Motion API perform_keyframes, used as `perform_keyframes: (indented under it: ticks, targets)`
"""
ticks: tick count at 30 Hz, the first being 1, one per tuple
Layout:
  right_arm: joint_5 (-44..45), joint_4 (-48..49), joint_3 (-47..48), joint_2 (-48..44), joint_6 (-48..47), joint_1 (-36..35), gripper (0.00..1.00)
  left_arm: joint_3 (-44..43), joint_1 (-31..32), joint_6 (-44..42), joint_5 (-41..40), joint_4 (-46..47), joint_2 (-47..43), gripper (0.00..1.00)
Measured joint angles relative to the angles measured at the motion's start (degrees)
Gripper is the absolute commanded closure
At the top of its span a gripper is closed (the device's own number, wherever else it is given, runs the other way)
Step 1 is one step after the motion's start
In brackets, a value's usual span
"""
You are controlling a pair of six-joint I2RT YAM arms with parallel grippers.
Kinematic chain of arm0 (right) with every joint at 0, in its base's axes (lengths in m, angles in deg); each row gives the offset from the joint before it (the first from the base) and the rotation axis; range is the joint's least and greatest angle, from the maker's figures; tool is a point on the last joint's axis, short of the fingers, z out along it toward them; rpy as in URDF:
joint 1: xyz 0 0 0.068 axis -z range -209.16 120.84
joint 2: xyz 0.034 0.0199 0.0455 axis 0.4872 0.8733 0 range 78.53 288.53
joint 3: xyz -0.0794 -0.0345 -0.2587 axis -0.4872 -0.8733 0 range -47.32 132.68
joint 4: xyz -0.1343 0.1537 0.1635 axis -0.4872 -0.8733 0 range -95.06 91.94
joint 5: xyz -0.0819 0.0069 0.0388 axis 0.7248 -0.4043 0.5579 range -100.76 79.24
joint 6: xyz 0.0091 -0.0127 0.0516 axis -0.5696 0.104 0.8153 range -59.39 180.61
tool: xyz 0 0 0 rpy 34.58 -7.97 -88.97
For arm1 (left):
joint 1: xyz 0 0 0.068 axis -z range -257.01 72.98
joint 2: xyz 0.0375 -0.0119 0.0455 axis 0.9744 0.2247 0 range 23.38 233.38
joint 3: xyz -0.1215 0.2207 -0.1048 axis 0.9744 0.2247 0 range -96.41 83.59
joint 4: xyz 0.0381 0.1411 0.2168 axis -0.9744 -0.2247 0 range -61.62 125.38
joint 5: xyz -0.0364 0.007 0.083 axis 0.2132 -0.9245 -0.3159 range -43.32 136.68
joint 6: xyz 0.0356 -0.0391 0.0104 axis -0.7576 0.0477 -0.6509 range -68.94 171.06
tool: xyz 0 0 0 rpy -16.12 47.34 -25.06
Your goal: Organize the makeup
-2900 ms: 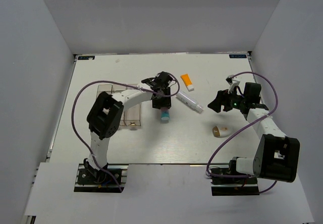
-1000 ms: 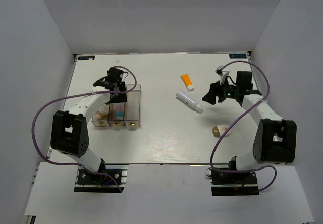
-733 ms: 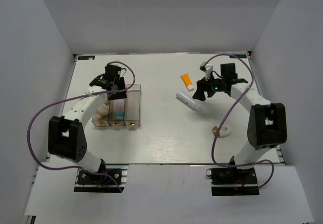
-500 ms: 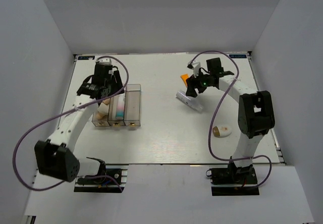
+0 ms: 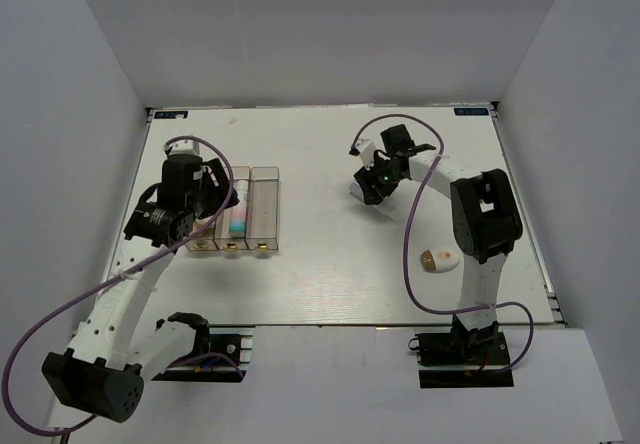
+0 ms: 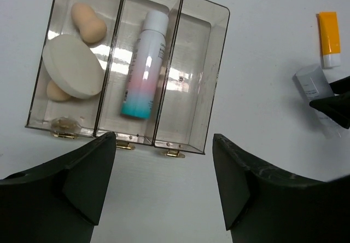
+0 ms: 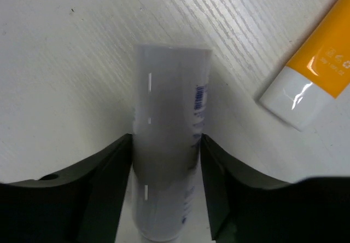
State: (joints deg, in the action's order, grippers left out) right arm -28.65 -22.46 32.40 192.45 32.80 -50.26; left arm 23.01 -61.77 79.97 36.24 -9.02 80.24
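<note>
Slim white tube (image 7: 170, 117): lying on surface (image 7: 65, 62), clamped by right pincer (image 7: 165, 140), lower end cut off. Left pincer (image 6: 162, 143): apart, above organizer (image 6: 197, 79). White tube with teal end (image 6: 143, 68): middle compartment. One peach sponge (image 6: 54, 91) half hidden under puff (image 6: 71, 66).

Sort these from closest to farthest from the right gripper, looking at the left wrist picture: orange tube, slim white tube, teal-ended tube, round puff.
1. slim white tube, gripped by the right gripper itself.
2. orange tube, lying just beside it.
3. teal-ended tube, in the organizer, middle compartment.
4. round puff, in the left end compartment.
</note>
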Motion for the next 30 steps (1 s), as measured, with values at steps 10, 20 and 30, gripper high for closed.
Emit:
perform_keyframes:
  ticks: [10,20,30]
  targets:
    - [1.7,-3.8,1.6,0.0,-3.0,-2.0,1.00,0.5,0.0,3.6,0.5,-0.7,-4.4,0.19]
    - [-9.8,-4.1,11.7,-3.3,5.7,-8.3,1.00,2.5,0.5,5.2,1.0,3.2,-15.6,0.19]
    - [-8.5,18.0,21.0,1.7,38.0,-23.5,1.00,2.5,0.6,5.6,1.1,5.0,-19.7,0.19]
